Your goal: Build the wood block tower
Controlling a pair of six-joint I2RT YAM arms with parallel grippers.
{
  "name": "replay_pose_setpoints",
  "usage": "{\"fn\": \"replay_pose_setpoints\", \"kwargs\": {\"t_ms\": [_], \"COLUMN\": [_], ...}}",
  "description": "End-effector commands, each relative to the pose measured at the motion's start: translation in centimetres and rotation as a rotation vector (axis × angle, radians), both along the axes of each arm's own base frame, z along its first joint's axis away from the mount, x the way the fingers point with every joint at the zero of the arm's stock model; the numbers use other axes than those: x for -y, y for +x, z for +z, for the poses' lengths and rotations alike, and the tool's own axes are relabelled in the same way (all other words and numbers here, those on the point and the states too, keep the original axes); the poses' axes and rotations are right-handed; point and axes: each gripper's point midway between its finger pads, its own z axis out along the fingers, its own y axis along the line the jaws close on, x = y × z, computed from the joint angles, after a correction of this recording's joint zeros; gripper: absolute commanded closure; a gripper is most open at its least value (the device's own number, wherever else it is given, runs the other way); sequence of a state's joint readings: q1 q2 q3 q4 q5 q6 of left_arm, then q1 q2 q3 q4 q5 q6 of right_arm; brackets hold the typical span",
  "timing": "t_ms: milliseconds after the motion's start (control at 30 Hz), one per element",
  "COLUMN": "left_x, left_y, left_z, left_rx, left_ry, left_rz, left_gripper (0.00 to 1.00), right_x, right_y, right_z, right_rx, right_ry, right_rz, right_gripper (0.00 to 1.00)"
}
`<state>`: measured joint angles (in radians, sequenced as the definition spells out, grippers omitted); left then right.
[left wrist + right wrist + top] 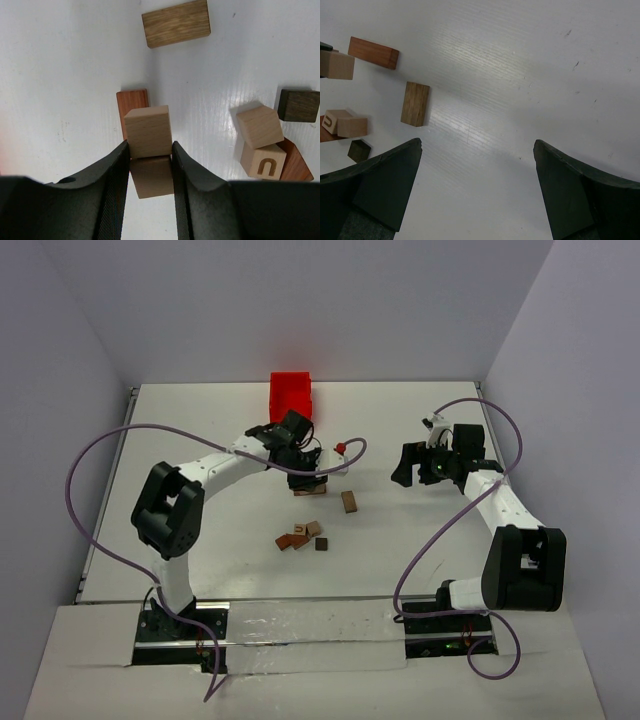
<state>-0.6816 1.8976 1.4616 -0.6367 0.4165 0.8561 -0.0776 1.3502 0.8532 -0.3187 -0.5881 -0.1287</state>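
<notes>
Left gripper (148,165) clamps light tan cube (148,131) on flat side faces, over reddish-brown flat block (132,109); cube looks light, rigid, smooth, may slip; right gripper (477,187) wide open, holds nothing; loose blocks (302,537) near.

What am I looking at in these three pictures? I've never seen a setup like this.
These are two robot arms bolted to the near edge of a white table, each ending in a two-finger tool. The wide picture comes from a fixed camera above and behind the arms; the other two come from cameras on each wrist, looking past that arm's own fingers.

The left tool is closed on a light tan cube, held over a reddish-brown flat block lying on the table. The right tool is wide open, holding nothing.

Loose on the table: a brown flat block and a small cluster of blocks, one cube marked with a U. A red bin stands at the far edge.
</notes>
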Motion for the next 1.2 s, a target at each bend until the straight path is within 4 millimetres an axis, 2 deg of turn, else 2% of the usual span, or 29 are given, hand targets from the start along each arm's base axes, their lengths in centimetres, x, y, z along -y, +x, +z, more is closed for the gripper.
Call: {"fn": "replay_pose_setpoints", "kwargs": {"t_ms": [0, 1167], "left_x": [0.6, 1.0], "left_y": [0.5, 3.6], "left_z": [0.6, -2.0], "left_rx": [0.011, 0.000], "left_ry": [-0.034, -0.022], "left_rz": [-0.063, -0.046], "left_gripper": [0.86, 0.85], "right_x": [0.3, 0.3], "right_y": [1.5, 1.5], "right_z": [2.5, 2.0], "right_rx": [0.078, 0.064], "right_ry": [-0.012, -0.017], "right_rz": [0.002, 0.008], "right_gripper": [0.00, 0.00]}}
